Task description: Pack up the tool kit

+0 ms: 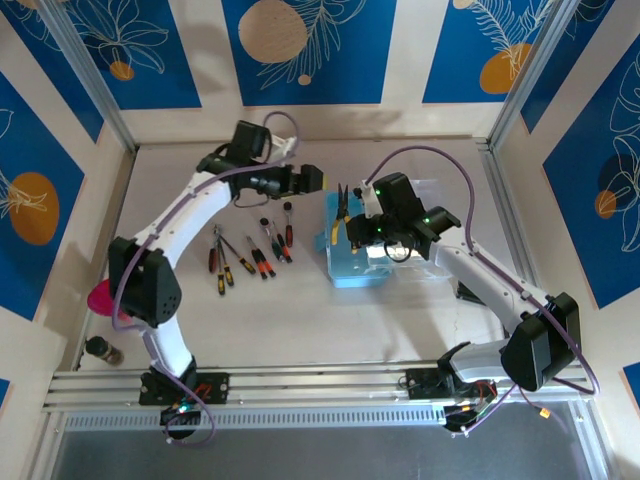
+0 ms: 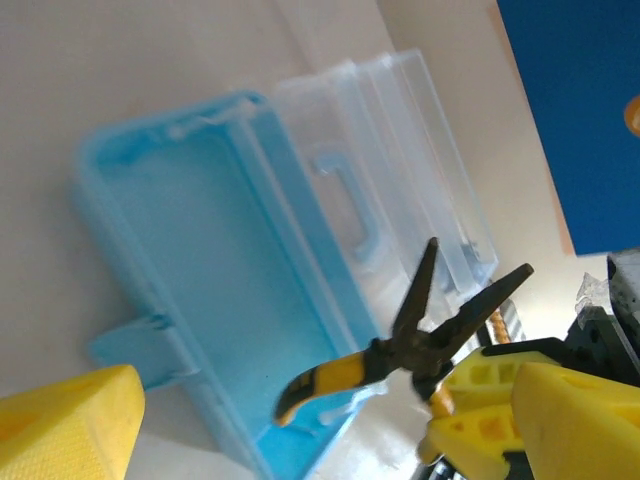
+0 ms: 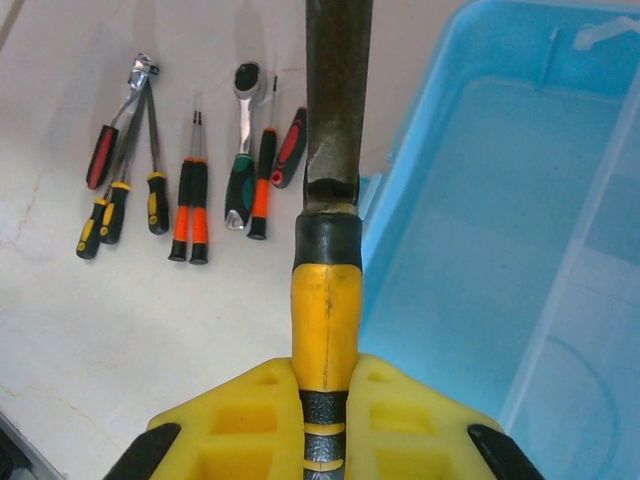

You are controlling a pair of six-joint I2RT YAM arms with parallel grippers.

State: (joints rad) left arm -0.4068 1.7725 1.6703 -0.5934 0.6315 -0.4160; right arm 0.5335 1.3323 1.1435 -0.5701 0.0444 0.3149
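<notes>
Table (image 1: 300, 310) open before case (image 1: 355, 268) | left hand (image 1: 318, 180) spread wide, empty | right hand (image 3: 325, 400) clamped on pliers (image 3: 335, 120) above case's left rim

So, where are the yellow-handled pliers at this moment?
In the top view the pliers stand above the edge of the blue case that faces the loose screwdrivers, one handle clamped in the right tool.

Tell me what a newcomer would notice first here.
The yellow-handled pliers, clamped in the right arm's fingers, are held above the left rim of the open light-blue case. The left arm's fingers stand wide open close beside the pliers. Left of the case, a row of screwdrivers and other hand tools lies on the table.
</notes>
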